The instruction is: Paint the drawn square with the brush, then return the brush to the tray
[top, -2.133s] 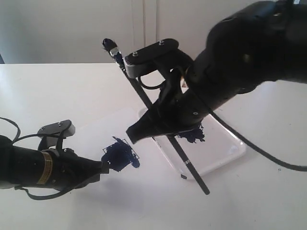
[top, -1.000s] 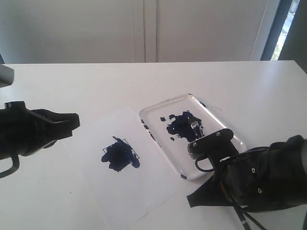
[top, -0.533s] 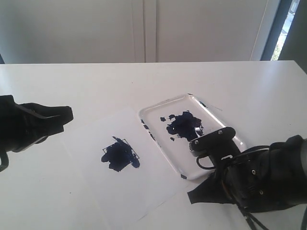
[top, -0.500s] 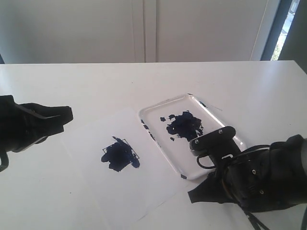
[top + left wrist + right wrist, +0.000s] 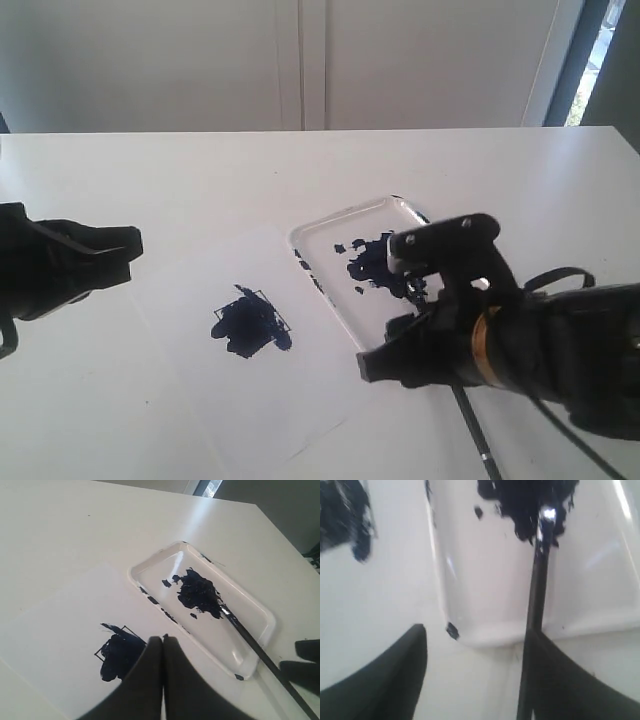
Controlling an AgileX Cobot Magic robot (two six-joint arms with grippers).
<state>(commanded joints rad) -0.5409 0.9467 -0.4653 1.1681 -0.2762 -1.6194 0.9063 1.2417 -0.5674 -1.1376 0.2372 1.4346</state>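
Long thin black-handled brush [image 5: 254, 647] lay with its silver ferrule and dark bristles in the blue-black paint blob [image 5: 197, 592]. Its handle crossed the rim at the near end of the shallow glossy clear-white plastic tray [image 5: 270, 624] and ran out over the bench. In the exterior view only the tail of the handle [image 5: 470, 424] showed, below the right arm.

The tray had dark smears along the long edge facing the paper.

Small pen-outlined square [image 5: 118, 649], just beside that edge, was mostly covered by an irregular blue-black blotch spilling past its outline. It sat on the flat white paper sheet [image 5: 60, 615], which touched or nearly touched the tray.

Right end effector [image 5: 476, 630]: fingers spread wide, poised over the tray's near rim. The brush handle [image 5: 536, 595] ran alongside one finger [image 5: 545, 675]; nothing pinched between the two.

Left end effector [image 5: 162, 640]: fingers pressed together, empty, tips held high, well away from the square. In the exterior view that arm sat at the left edge, well apart from the tray.

White bench [image 5: 200, 170] carried everything.
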